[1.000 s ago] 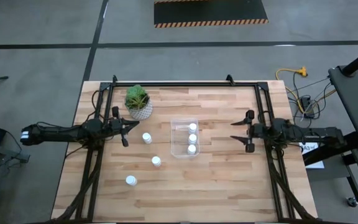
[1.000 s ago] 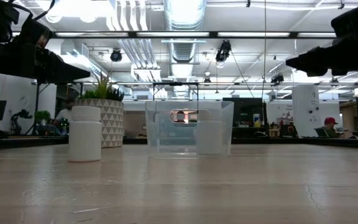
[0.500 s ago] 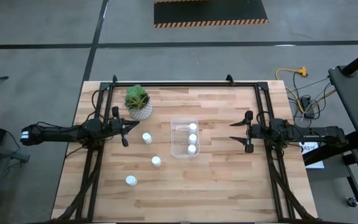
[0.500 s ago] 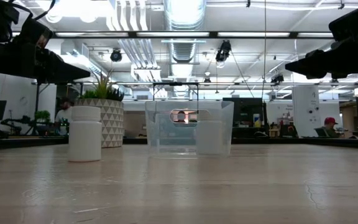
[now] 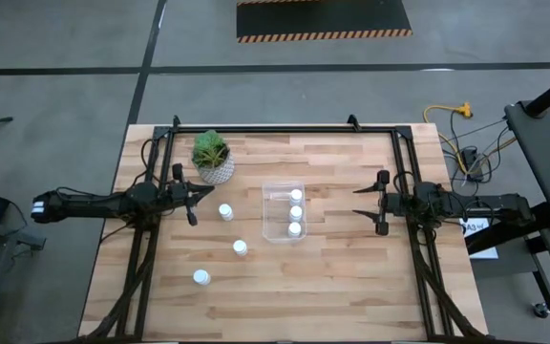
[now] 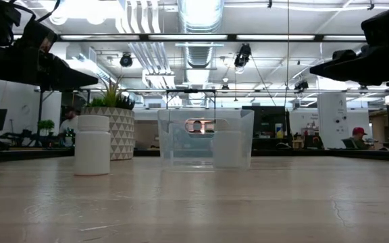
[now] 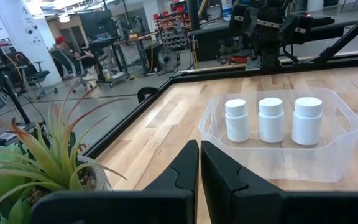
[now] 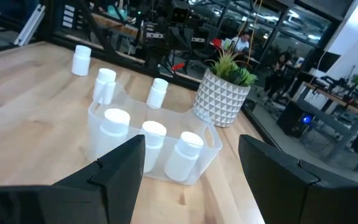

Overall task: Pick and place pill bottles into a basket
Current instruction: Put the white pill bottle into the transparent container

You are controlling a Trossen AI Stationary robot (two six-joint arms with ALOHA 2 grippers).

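The clear basket (image 5: 284, 212) is sitting near the middle of the wooden counter (image 5: 351, 277), and 3 pill bottles are standing in a row inside it: 1 (image 5: 296, 195) at the far end, 1 (image 5: 296, 212) in the middle and 1 (image 5: 294, 229) at the near end. 3 more bottles are standing on the bare counter to the left of the basket: 1 (image 5: 225, 212) just in front of the potted plant (image 5: 213, 157), 1 (image 5: 241, 248) nearer the front, and 1 (image 5: 200, 277) nearest the front edge, well apart from the basket.

The left claw (image 5: 193, 202) is hovering above the counter beside the plant, near the closest loose bottle; its fingers (image 7: 179, 171) are lying almost together with only a thin slit between them, and they are gripping nothing. The right claw (image 5: 369, 202) is hanging to the right of the basket, apart from it, pointing toward it; its fingers (image 8: 123, 165) are spread wide and holding nothing.
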